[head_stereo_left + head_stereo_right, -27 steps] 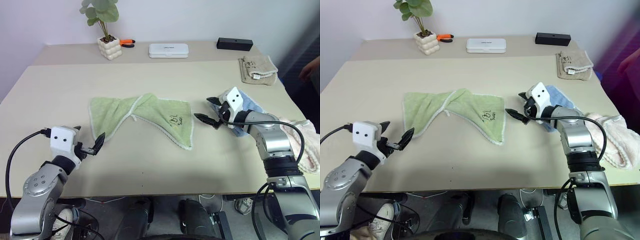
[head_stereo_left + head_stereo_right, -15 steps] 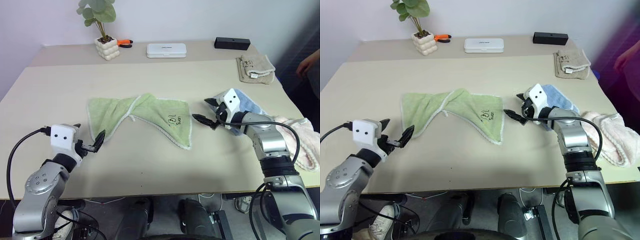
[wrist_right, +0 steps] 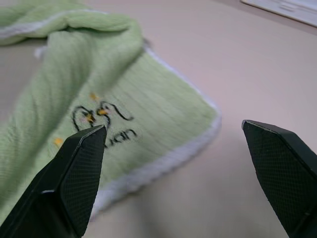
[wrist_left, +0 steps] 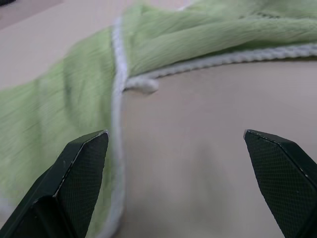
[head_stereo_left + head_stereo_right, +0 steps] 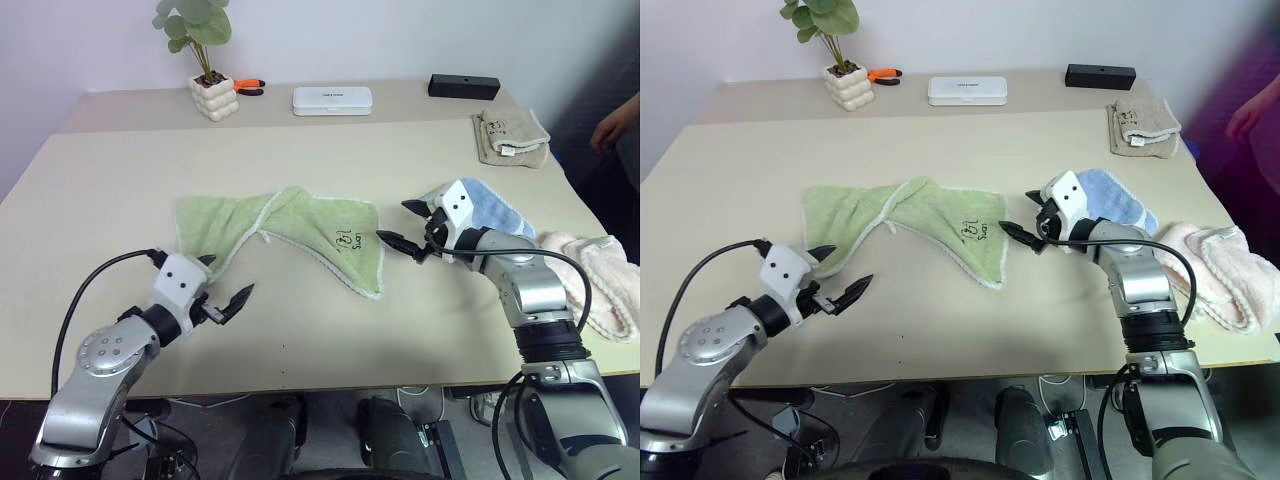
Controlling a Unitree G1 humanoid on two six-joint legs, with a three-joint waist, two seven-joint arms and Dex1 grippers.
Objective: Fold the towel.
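The light green towel (image 5: 290,232) lies crumpled in the middle of the table, a fold running through its centre and its dark logo (image 5: 350,240) near the right corner. My left gripper (image 5: 226,281) is open just in front of the towel's near left edge, with nothing between its fingers. In the left wrist view the white-edged towel (image 4: 74,89) lies just beyond the open fingertips (image 4: 85,163). My right gripper (image 5: 398,224) is open beside the towel's right corner. The right wrist view shows the logo corner (image 3: 104,114) just ahead of that gripper.
A light blue towel (image 5: 487,207) lies behind my right gripper and a pink towel (image 5: 600,285) at the right edge. A beige folded towel (image 5: 512,136), black box (image 5: 464,87), white case (image 5: 332,99), pliers (image 5: 250,86) and potted plant (image 5: 217,96) line the back. A person's hand (image 5: 614,124) shows at far right.
My left gripper has moved right, up to the towel's near left edge. My right gripper has crept left toward the towel's right corner. Both stayed open.
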